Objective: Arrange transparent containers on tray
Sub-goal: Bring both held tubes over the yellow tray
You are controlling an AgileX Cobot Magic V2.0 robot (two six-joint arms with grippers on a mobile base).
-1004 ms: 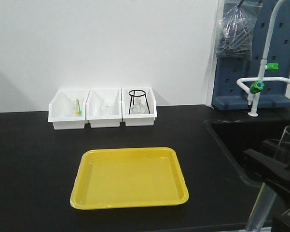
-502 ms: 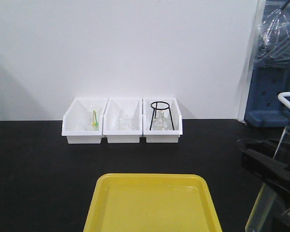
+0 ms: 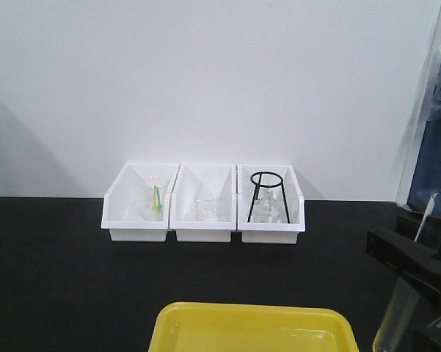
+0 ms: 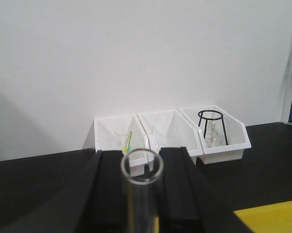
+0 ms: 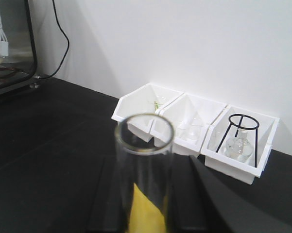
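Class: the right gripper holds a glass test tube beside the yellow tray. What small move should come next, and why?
Probably swing the right gripper leftward over the bright yellow plastic tray: its long clear glass test tube stands steep, right of the tray's rim, over the black counter.

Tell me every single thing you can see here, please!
Test tubes: two, clear glass, both held by the robot.
Tray: one, yellow, at the near edge of the counter.
Bins: three, white, in a row by the wall.
Glassware: several pieces, clear, in the bins.
Ring stand: one, black, in the right-hand bin.
Counter: one, black.
Wall: white, behind.
Left gripper: black, shut on a test tube.
Right gripper: black, shut on a test tube.
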